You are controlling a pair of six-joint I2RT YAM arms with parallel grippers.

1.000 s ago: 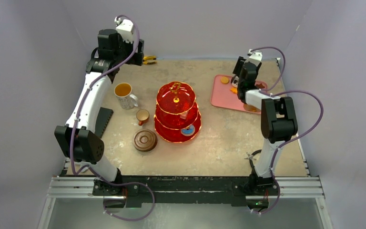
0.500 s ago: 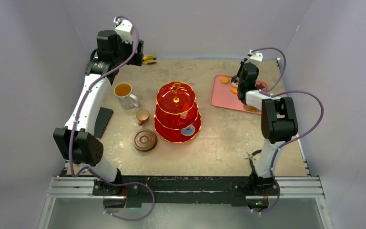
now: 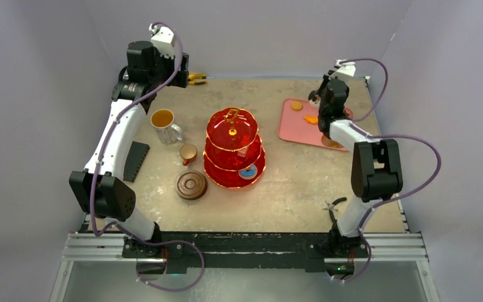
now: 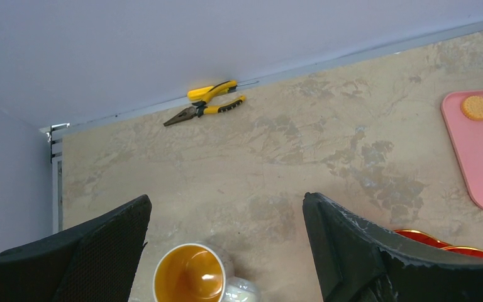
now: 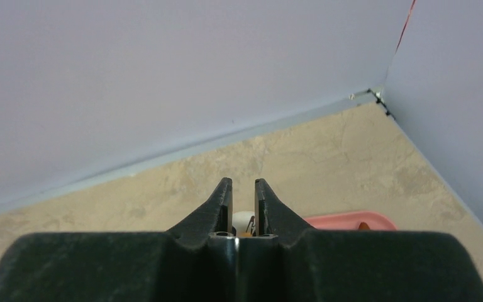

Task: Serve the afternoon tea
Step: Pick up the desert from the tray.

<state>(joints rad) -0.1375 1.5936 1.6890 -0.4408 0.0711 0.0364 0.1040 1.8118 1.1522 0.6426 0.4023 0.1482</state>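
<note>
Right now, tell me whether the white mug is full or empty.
Empty: the upright mug shows only its glossy orange inside in the left wrist view.

**No Lettering Legible On Tea Table**

No word, brand, number or sign is coming through clearly in any view. A pale mark is showing on the blue pastry (image 3: 248, 171) lying on the lowest tier of the red three-tier stand (image 3: 233, 139), but it is appearing too small to read. The white mug (image 3: 168, 132) is carrying a faint greyish pattern on its side, likewise too blurred to make out.
</note>
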